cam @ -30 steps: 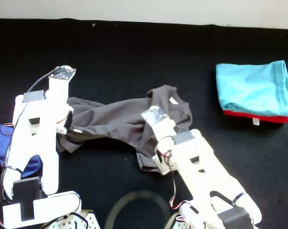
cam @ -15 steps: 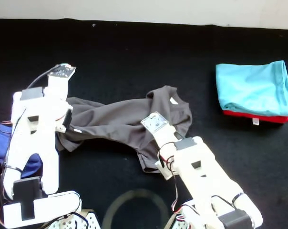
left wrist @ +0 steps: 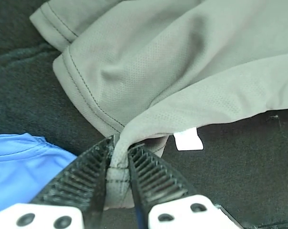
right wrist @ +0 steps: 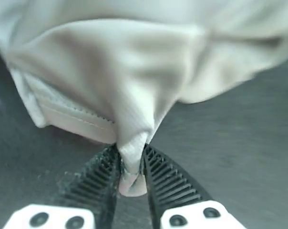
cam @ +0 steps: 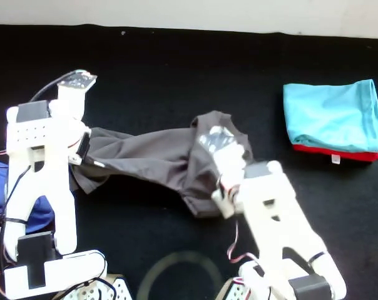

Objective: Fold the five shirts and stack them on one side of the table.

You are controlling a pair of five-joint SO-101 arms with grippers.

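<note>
The left pincer (left wrist: pixel 118 145) pinches a hem of the grey shirt (cam: pixel 145 156) (a blue shirt (left wrist: pixel 20 167) lies just beside it); the right pincer (right wrist: pixel 131 155) grips another bunched fold.

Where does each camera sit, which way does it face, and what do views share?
High view: fixed above, looking down on the table; left arm and right arm show.
Left wrist view: on that wrist, looking along the left pincer, shut on the grey shirt.
Right wrist view: likewise, along the right pincer, shut on the same shirt.
Shared: all three show the grey shirt.
</note>
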